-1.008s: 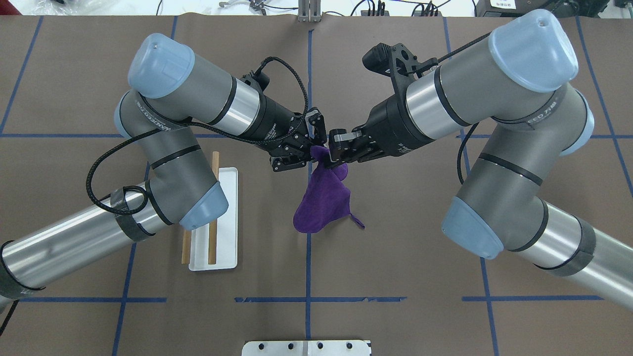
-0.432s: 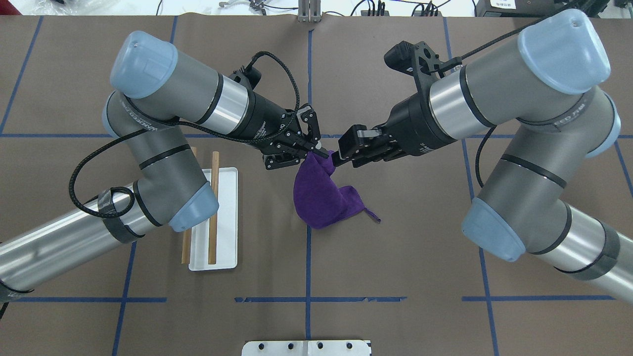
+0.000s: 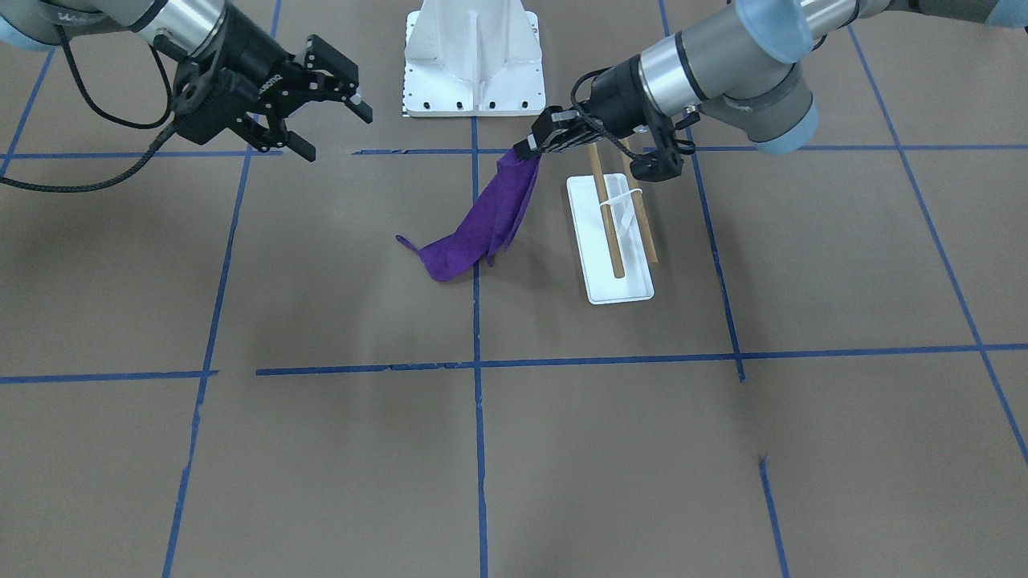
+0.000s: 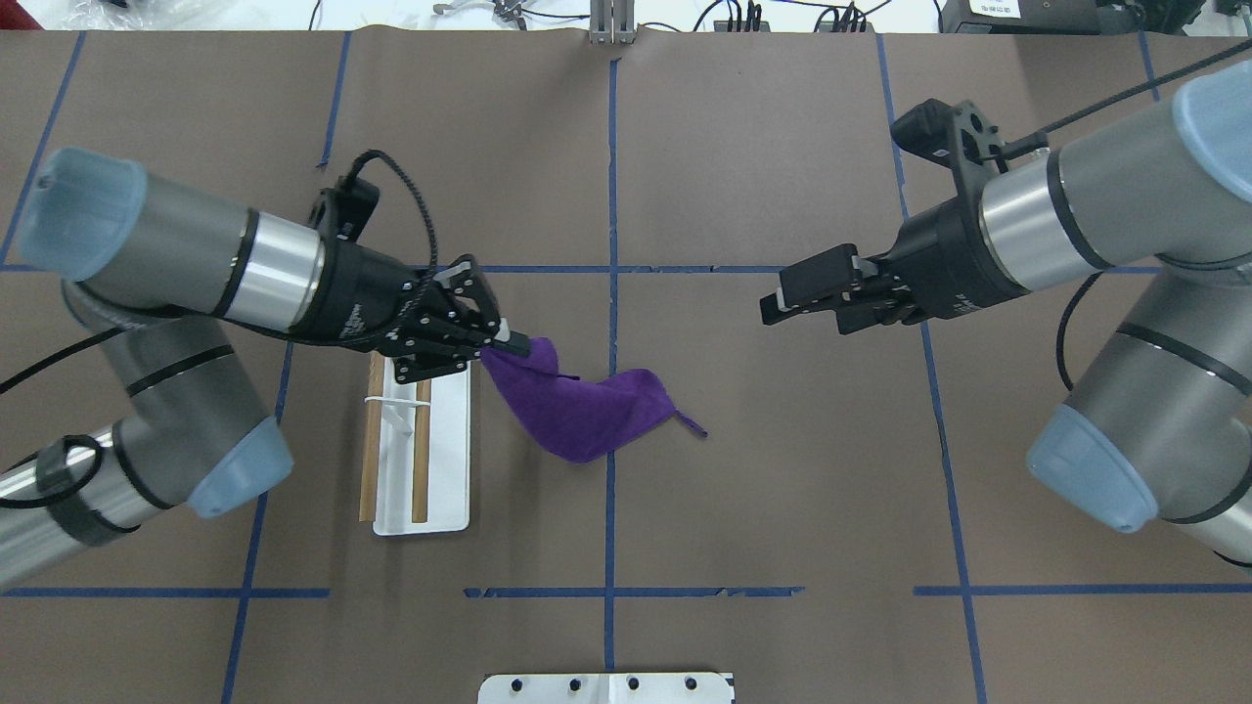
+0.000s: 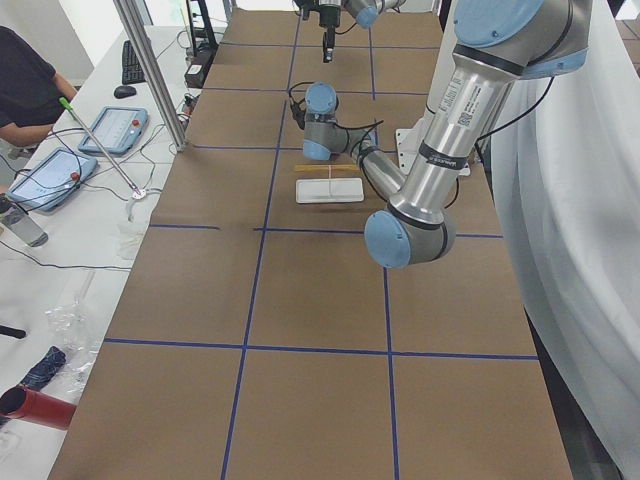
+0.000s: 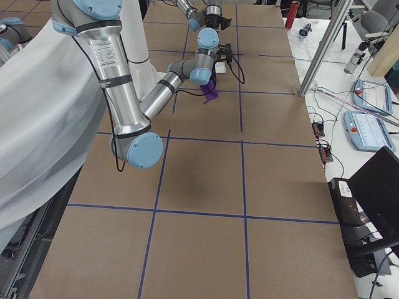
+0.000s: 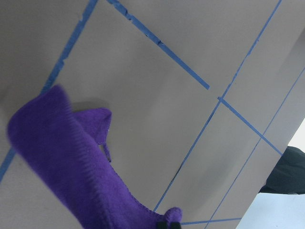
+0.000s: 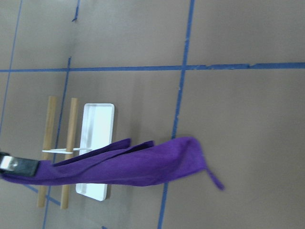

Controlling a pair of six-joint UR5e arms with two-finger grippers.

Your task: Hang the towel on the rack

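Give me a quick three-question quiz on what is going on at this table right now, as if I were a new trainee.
1. Fill in the blank: the right gripper is ___ and holds nothing.
2. What grips the towel? A) the left gripper B) the right gripper C) both grippers
3. True or false: the towel is already draped over the rack.

Key
1. open
2. A: it pinches one corner, and the rest of the cloth trails down away from it.
3. False: the towel is beside the rack, not on it.
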